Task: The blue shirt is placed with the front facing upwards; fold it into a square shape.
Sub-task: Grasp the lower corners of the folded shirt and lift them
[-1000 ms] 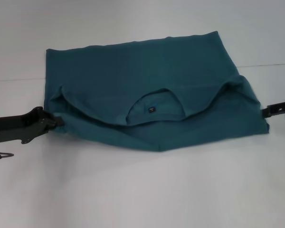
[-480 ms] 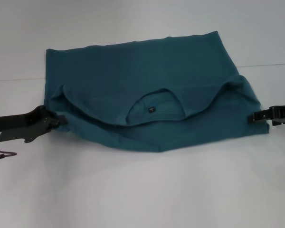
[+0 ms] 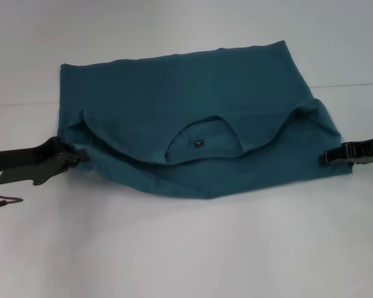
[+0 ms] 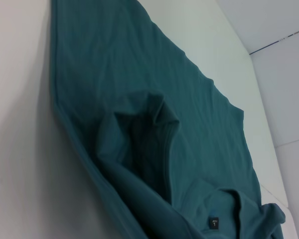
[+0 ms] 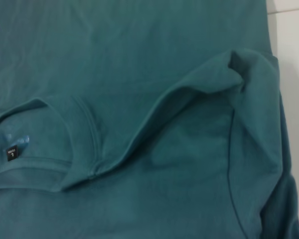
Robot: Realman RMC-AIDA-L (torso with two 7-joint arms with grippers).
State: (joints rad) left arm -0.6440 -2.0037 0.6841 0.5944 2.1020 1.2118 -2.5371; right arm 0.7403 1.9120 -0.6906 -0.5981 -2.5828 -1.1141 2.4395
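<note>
The blue shirt (image 3: 193, 99) lies on the white table, its near part folded over so the round collar and its small dark label (image 3: 199, 143) face up. The lettering shows an L. My left gripper (image 3: 79, 156) is at the shirt's near left corner, touching the cloth edge. My right gripper (image 3: 328, 156) is at the shirt's near right edge, its tip over the cloth. The left wrist view shows the shirt (image 4: 139, 99) and the label (image 4: 215, 222). The right wrist view shows the collar, the label (image 5: 12, 153) and a raised fold (image 5: 239, 64).
The white table (image 3: 186, 248) stretches in front of the shirt and on both sides. A seam line (image 3: 348, 85) runs across the table behind the shirt's right side.
My right gripper has moved left, from beside the shirt onto its right edge. My left gripper has shifted only slightly at the left corner. The shirt has kept its shape.
</note>
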